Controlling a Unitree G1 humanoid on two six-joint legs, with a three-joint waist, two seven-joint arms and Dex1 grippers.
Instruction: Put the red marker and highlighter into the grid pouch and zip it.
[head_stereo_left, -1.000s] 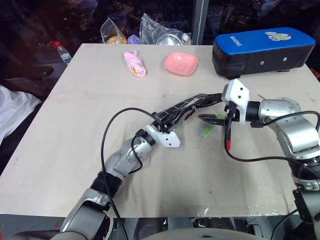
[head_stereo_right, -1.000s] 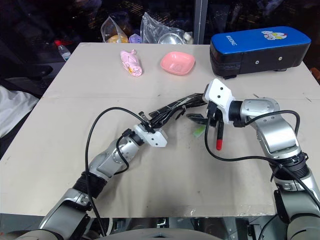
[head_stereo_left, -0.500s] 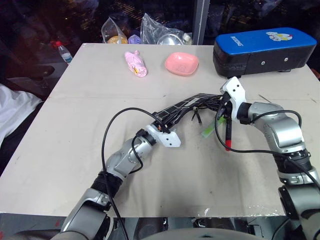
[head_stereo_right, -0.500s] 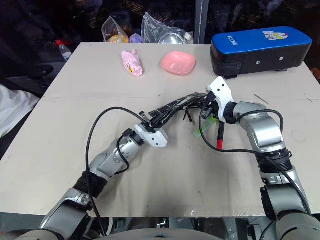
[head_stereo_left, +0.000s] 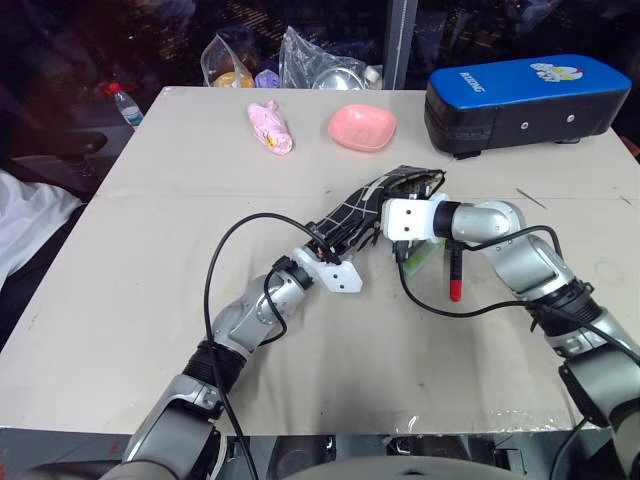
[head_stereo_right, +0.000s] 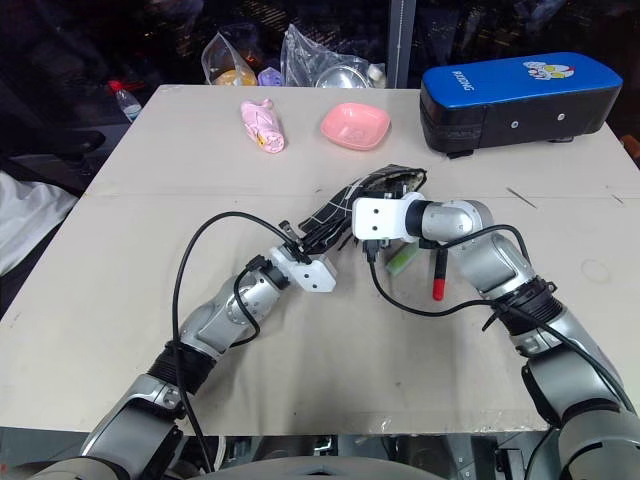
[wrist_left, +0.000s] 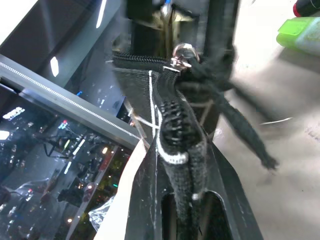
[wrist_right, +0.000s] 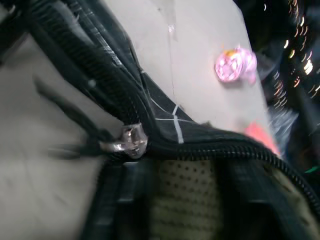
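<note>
Both low, left hand (head_stereo_left: 322, 243) pinching grid pouch (head_stereo_left: 372, 203)

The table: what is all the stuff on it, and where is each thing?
Black fabric grid pouch: one, mid-table, held up by the left pincer, mouth open.
Black marker with red end: one, lying on the table right of the pouch.
Light green highlighter: one, beside the marker.
Big blue-and-black case: one, far right.
Pink dish: one, far side.
Pink toy: one, left of the dish.
Clear bags: two, beyond the far edge.
Left pincer: shut on the pouch.
Right pincer: at the pouch.
</note>
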